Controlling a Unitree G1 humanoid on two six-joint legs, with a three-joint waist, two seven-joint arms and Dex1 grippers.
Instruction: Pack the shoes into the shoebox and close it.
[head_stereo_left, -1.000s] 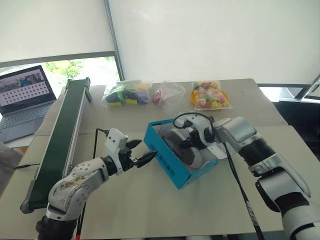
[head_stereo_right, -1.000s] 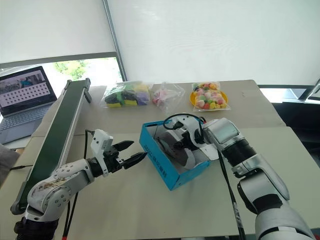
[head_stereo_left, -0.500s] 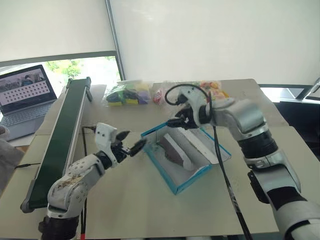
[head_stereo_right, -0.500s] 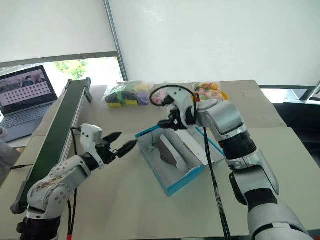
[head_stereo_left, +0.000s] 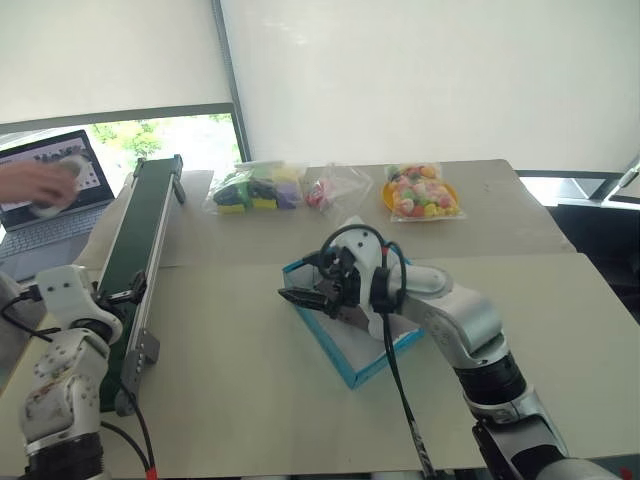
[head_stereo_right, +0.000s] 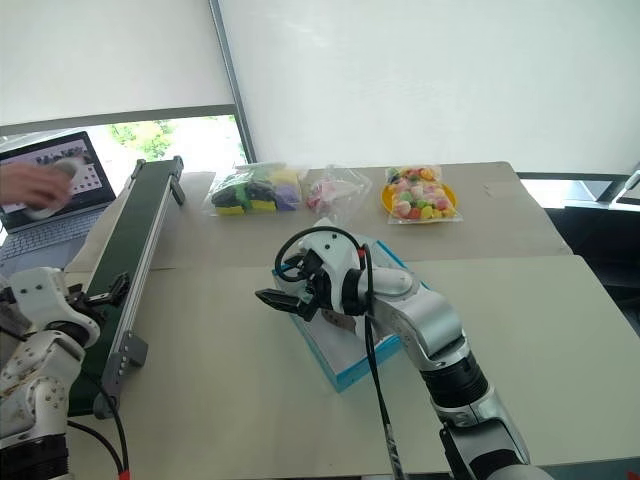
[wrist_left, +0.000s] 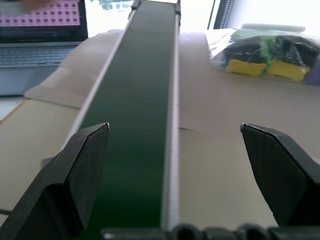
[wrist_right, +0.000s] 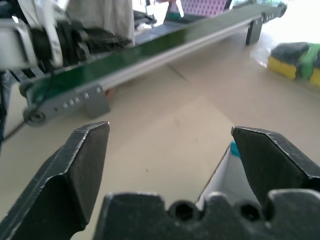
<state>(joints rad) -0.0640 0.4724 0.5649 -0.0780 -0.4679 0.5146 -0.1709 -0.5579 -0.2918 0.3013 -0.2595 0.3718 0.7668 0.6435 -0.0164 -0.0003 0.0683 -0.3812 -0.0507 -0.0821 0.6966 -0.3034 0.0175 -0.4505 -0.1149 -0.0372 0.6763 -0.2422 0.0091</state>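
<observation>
Left eye view: the turquoise shoebox (head_stereo_left: 352, 345) is seen on the beige table (head_stereo_left: 250, 400), near its middle, largely hidden behind the right gripper (head_stereo_left: 305, 298), whose two black fingers are spread wide over the box's left edge with nothing held between them. One shoe is partly seen inside, and the lid is not down. The left gripper (wrist_left: 177, 172) is shown in its wrist view with fingers spread and empty, pointed along the green conveyor belt (head_stereo_left: 130, 260) at the table's left side, well apart from the box. Waiting for the other shoe to come on the conveyor appears to be the step in hand; it would next have to be picked off the belt by the left gripper.
</observation>
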